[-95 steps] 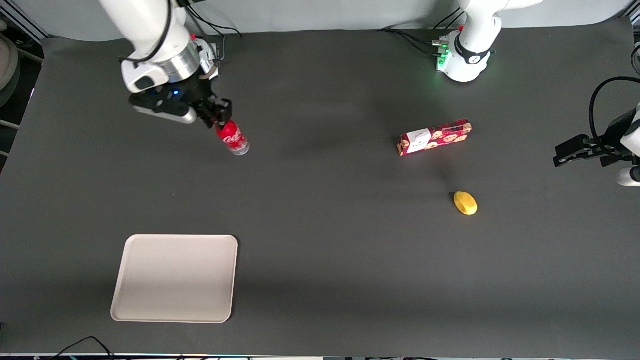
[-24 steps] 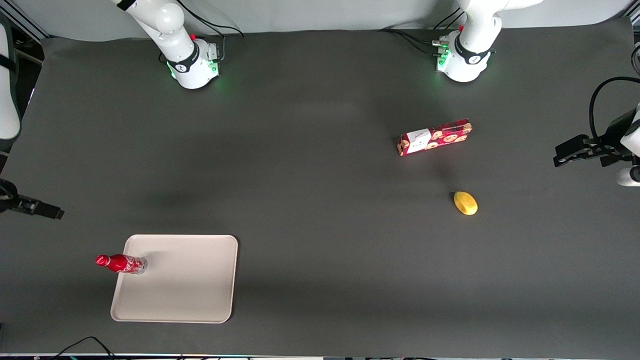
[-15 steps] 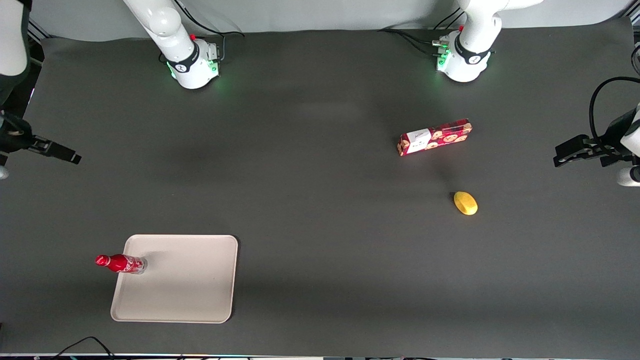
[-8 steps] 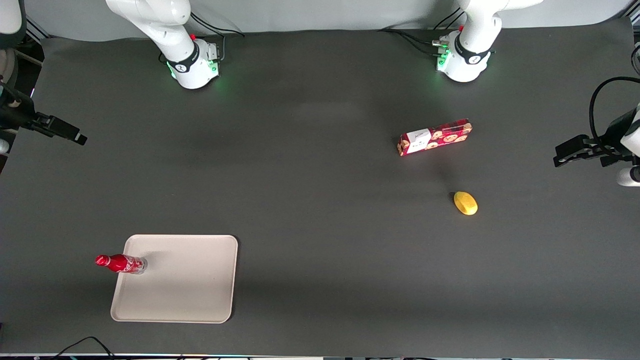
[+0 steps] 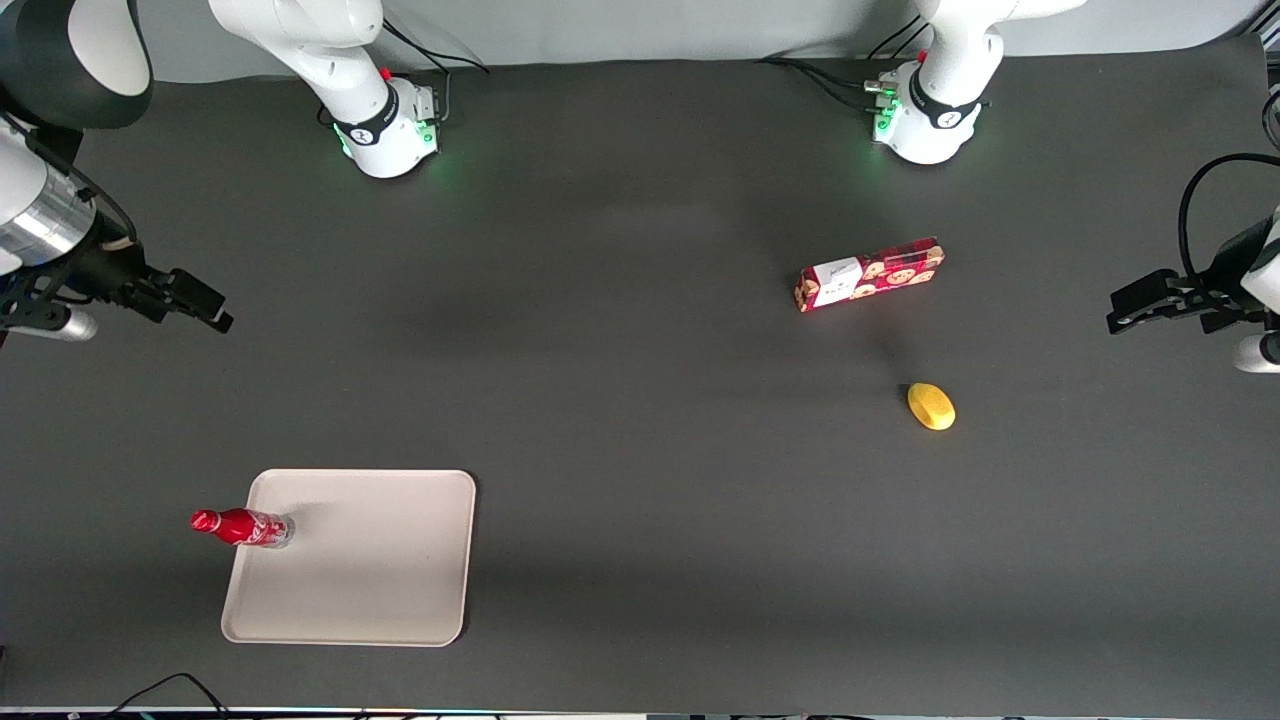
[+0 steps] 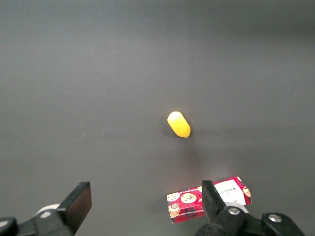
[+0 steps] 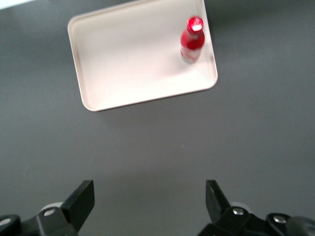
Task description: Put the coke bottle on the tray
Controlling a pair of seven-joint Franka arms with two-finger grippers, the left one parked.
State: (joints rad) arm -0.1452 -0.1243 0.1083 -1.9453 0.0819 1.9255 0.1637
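The small red coke bottle (image 5: pixel 243 526) (image 7: pixel 192 39) stands upright on the beige tray (image 5: pixel 370 570) (image 7: pixel 133 59), close to the tray's edge toward the working arm's end of the table. My gripper (image 5: pixel 190 300) (image 7: pixel 149 194) hangs high over the dark tabletop at the working arm's end, farther from the front camera than the tray and well apart from the bottle. It is open, its fingers (image 7: pixel 82 199) spread wide with only bare table between them.
A long red cookie box (image 5: pixel 868 273) (image 6: pixel 206 199) and a yellow lemon-like fruit (image 5: pixel 931 406) (image 6: pixel 178 124) lie toward the parked arm's end. Both arm bases (image 5: pixel 385 130) sit along the table's back edge.
The bottle went from my grip at the back of the table to standing on the tray. Since then my open gripper has risen and swung away from the tray, then inward over the table.
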